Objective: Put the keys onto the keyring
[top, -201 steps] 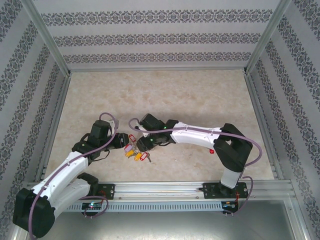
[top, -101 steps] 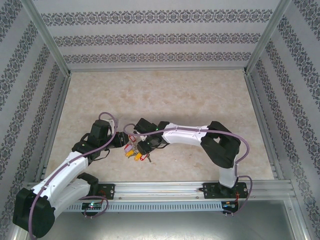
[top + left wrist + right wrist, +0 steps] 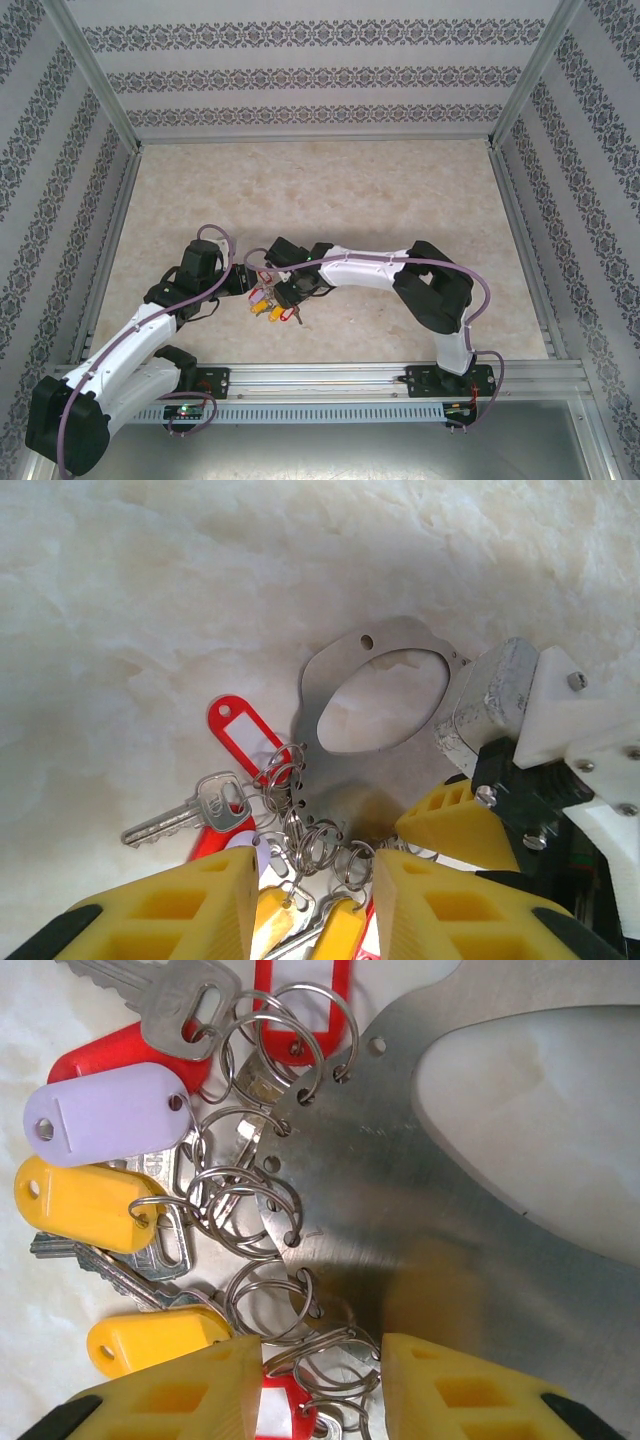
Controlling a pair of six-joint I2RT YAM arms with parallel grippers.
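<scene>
The keyring (image 3: pixel 308 695) is a flat grey metal plate with an oval hole, its edge hung with small split rings. The keys (image 3: pixel 170 995) carry red, yellow (image 3: pixel 85 1205) and lilac tags and lie bunched along its left edge (image 3: pixel 272 310). My right gripper (image 3: pixel 320 1380) has its fingers apart around split rings at the plate's edge, a red tag (image 3: pixel 285 1410) just below them. My left gripper (image 3: pixel 315 900) straddles rings and yellow tags at the plate's near edge, and any contact is unclear. The right gripper's finger (image 3: pixel 455 825) rests over the plate's corner.
Both grippers (image 3: pixel 250 288) (image 3: pixel 285 295) meet low over the beige marbled tabletop (image 3: pixel 330 190), near its front left. Patterned walls and aluminium frame rails enclose the table. Purple cables loop over both arms.
My right arm has folded in and its gripper has come down onto the key bunch, its jaws narrowing a little. The left arm has stayed still.
</scene>
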